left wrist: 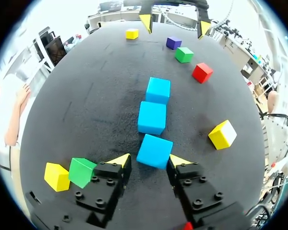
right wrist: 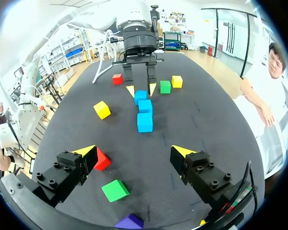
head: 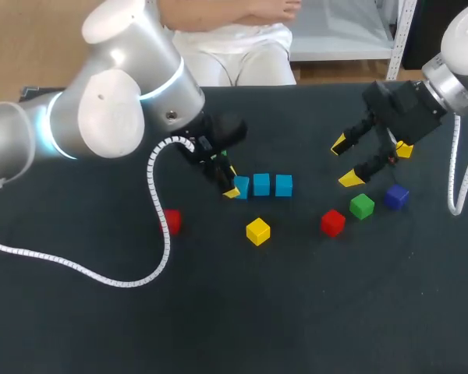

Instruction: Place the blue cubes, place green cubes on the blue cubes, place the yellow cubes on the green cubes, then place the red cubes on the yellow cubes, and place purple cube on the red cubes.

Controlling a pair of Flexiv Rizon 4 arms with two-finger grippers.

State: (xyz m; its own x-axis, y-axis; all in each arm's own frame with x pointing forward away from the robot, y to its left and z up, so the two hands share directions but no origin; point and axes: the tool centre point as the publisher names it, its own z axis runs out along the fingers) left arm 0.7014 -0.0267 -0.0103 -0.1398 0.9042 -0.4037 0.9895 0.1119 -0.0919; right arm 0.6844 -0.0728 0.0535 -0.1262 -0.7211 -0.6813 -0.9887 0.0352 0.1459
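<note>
Dark table (head: 296, 312): left gripper (left wrist: 149, 162) spread astride end blue cube (left wrist: 154, 151), likely light, rigid; pinch flat sides. Right gripper (head: 345, 162), three o'clock overhead, gapes.

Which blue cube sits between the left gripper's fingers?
The end blue cube, skewed against the row; the middle blue cube and far blue cube lie ahead of the left gripper.
</note>
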